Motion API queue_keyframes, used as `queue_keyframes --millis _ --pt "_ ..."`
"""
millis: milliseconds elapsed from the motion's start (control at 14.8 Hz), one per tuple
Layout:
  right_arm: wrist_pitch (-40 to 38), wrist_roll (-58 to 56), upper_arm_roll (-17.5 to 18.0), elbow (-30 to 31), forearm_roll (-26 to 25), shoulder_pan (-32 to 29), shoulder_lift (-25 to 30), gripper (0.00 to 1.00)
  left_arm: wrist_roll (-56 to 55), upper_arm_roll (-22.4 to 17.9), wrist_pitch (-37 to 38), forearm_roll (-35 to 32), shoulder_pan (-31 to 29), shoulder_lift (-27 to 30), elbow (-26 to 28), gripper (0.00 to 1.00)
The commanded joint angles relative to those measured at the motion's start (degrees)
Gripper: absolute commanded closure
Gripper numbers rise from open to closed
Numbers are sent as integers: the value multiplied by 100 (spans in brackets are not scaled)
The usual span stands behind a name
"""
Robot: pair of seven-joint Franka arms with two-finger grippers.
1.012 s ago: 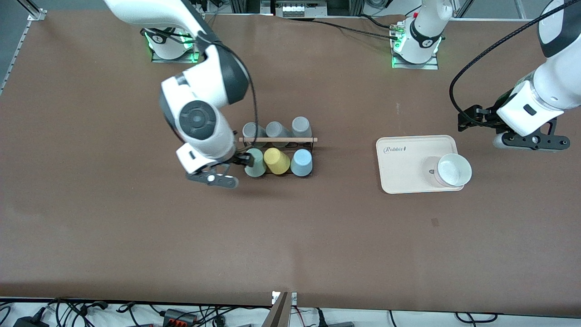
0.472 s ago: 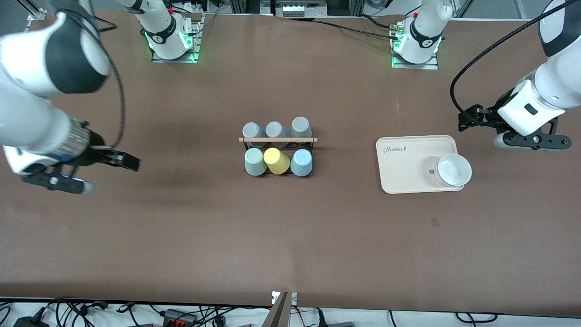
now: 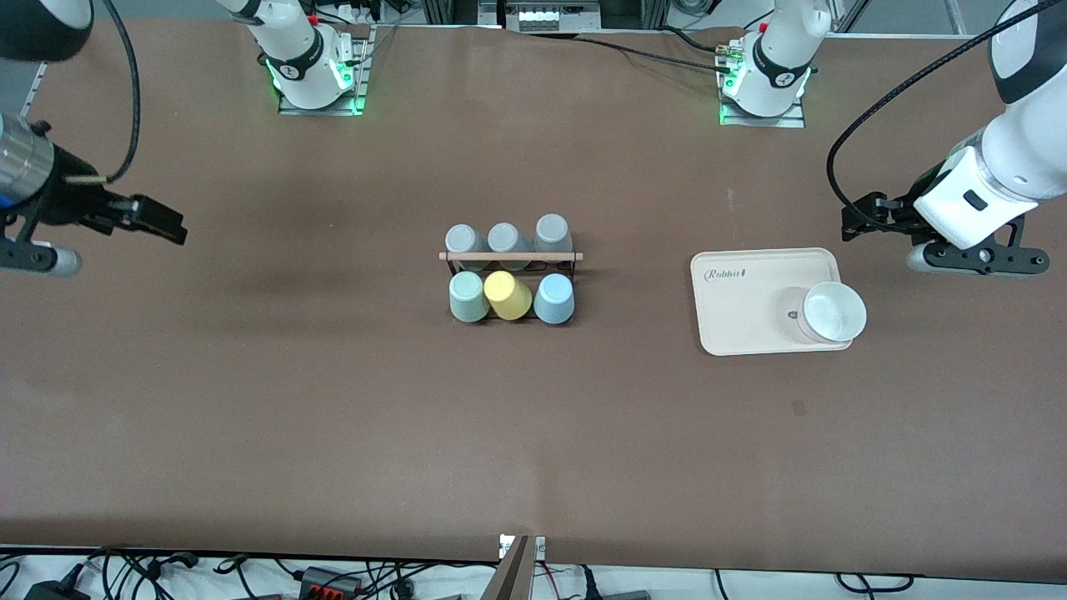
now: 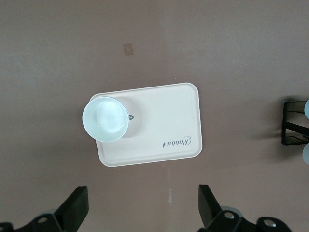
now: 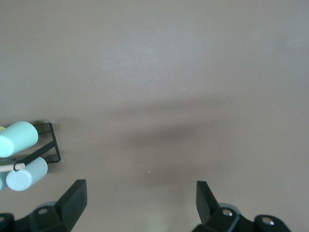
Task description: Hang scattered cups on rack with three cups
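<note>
The right gripper point(image 3: 146, 218) has swung away from the rack point(image 3: 510, 257) to the right arm's end of the table, fingers spread wide and holding nothing. The mint-green cup point(image 3: 468, 297), a yellow cup point(image 3: 506, 295) and the light blue cup point(image 3: 553, 297) hang in the rack's row nearer the front camera (three grey cups point(image 3: 506, 237) fill the farther row). A beige tray point(image 3: 742, 304) carries a white bowl point(image 3: 834, 312). The left gripper point(image 3: 867, 218) waits open and empty above the table, just past the tray toward the left arm's end.

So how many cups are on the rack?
6 on the rack: three grey cups in the row farther from the camera; mint-green cup, yellow cup, light blue cup nearer.
</note>
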State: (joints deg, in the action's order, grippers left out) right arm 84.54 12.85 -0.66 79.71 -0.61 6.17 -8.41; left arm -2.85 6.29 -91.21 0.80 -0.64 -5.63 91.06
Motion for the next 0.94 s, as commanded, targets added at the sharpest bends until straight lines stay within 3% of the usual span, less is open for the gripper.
queue_keyframes --millis 0,270,472,607,877 --pt "571 -81 48 1219 -124 -19 892 0 57 -84 77 95 64 62 -36 0" --pt "581 -431 92 1065 -686 16 877 0 65 -84 77 95 73 71 -36 0" --pt "520 -390 57 1011 -460 -10 833 0 65 -93 77 95 64 62 -36 0" --pt "441 -415 -91 1003 190 -133 841 0 65 -84 77 95 73 62 -36 0" --pt "371 -494 -145 687 201 -151 596 0 74 -84 77 95 73 62 -36 0"
